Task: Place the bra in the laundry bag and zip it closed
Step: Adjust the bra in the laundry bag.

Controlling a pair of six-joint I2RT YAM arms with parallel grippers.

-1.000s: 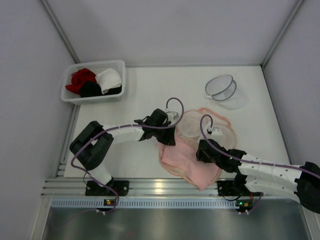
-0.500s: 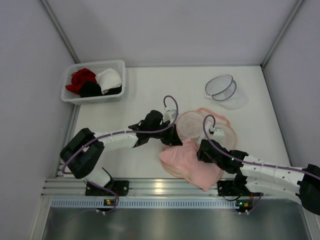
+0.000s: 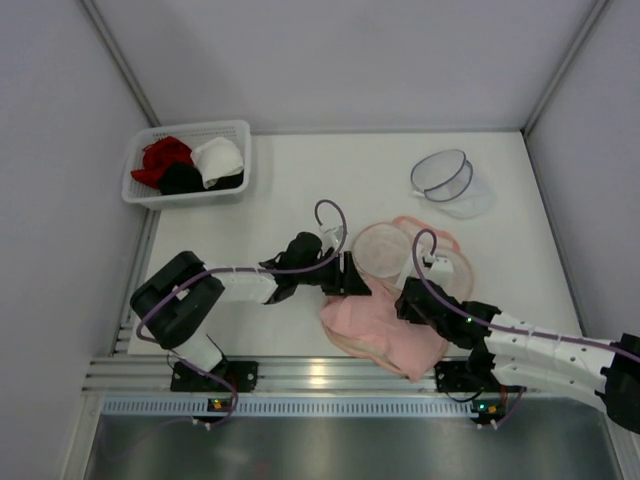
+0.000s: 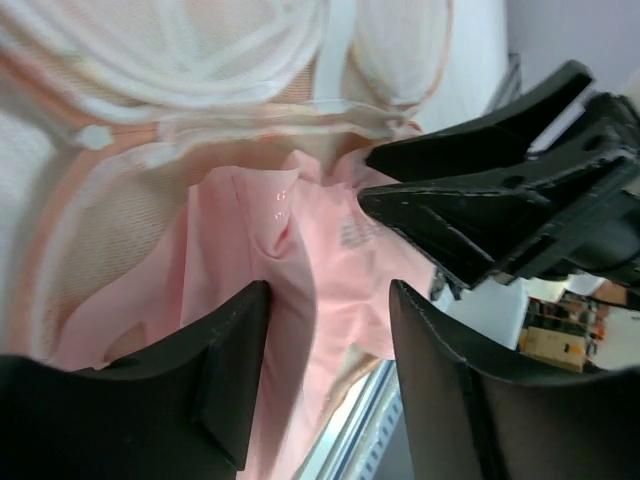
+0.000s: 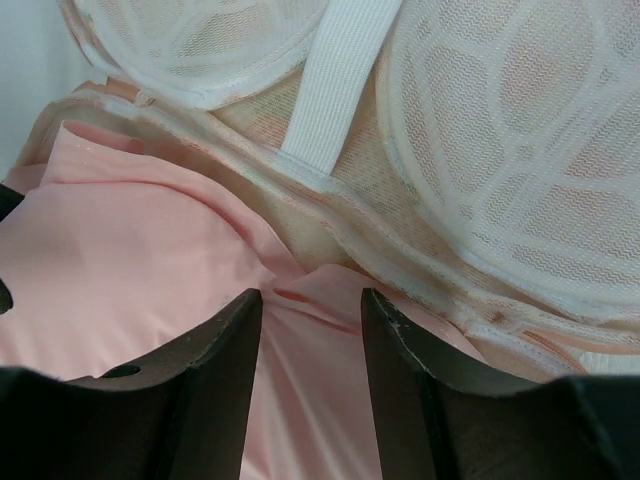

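Pink bra (image 3: 378,325) bunched at table (image 3: 300,200) near edge, overlapping laundry bag (image 3: 385,250) rim. Left gripper (image 4: 328,292) wide, right gripper (image 5: 310,297) half-open, crowding together over fabric; basket (image 3: 186,196) well apart.

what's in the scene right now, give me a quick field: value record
bra: bunched against the near side of the laundry bag
laundry bag: not closed around the bra
left gripper: open, over the bra
right gripper: open, over the bra
basket: far left, holds red, black and white garments
mesh bag: far right, apart
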